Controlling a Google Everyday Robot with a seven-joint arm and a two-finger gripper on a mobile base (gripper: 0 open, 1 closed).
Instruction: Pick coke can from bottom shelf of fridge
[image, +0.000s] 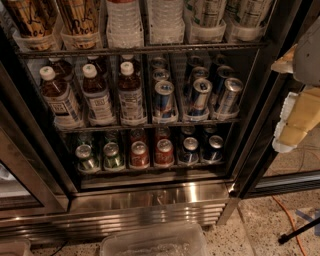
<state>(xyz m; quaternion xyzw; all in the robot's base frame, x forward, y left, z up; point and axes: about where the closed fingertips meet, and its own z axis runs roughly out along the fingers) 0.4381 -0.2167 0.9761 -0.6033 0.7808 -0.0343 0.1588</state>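
The fridge (150, 202) stands open in front of me, its steel slatted base low in the view. On the bottom shelf (150, 170) two red coke cans (139, 154) (164, 152) stand at the front of the middle lanes, with more red cans behind them. Green cans (87, 158) fill the left lanes and dark blue cans (189, 150) the right lanes. My gripper (292, 122) hangs at the right edge of the view, outside the fridge beyond its black door frame, level with the middle shelf and well right of and above the coke cans. It holds nothing.
The middle rack holds bottles (95, 95) and tall slim cans (164, 100). The black door frame (257, 130) stands between gripper and shelves. A clear plastic bin (155, 242) sits on the floor in front. An orange cable (289, 222) and a black rod (300, 231) lie at lower right.
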